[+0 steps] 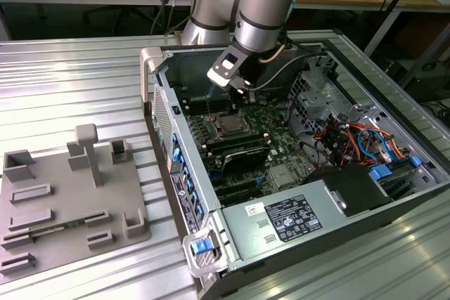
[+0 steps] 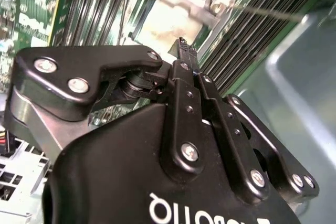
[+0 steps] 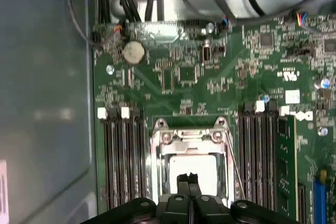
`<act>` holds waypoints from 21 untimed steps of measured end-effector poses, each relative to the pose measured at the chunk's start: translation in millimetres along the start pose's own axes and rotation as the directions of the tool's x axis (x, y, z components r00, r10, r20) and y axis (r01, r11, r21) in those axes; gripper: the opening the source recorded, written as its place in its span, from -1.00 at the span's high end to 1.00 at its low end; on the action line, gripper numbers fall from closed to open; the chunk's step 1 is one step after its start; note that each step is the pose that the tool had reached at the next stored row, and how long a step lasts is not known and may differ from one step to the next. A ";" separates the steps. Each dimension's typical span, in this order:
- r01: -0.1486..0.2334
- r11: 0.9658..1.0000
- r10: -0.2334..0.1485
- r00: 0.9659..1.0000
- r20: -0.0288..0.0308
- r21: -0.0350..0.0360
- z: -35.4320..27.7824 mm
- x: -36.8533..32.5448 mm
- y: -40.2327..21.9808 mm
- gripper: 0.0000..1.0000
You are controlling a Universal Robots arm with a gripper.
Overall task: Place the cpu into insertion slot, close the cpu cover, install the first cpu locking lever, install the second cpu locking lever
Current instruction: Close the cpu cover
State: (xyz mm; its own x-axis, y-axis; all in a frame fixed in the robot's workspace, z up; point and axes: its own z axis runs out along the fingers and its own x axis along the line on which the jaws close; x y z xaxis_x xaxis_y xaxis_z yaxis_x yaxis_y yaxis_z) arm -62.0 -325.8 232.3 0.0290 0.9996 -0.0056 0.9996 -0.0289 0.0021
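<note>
Hovering low over the seated cpu (image 3: 203, 165), the claw (image 3: 187, 177), pinched narrow and empty, aims its tips inside the cpu cover (image 3: 190, 139), seemingly to push rather than grasp.

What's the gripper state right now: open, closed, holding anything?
gripper: closed, fingertips together, nothing visible between them, poised above the cpu.

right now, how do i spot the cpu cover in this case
Inside the open computer case, find the green motherboard. Between its black memory slots, under the gripper, sits the cpu cover: the only silver frame with a square cut-out.
</note>
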 end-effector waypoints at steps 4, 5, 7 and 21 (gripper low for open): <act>0.004 1.000 -0.004 1.000 0.000 0.001 6.4 -0.3 -9.8 0.79; 0.004 1.000 -0.004 1.000 0.000 0.001 8.0 -0.3 -11.3 0.79; 0.004 1.000 -0.004 1.000 0.000 0.002 10.7 -0.4 -14.1 0.79; 0.025 1.000 -0.025 1.000 0.000 0.009 24.4 -0.6 -23.3 0.79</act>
State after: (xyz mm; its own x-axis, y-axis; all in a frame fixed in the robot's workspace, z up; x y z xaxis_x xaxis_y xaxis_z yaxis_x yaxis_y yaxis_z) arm -85.2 -325.9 207.9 0.0043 1.0000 -0.0060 1.0000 -0.0044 -0.0072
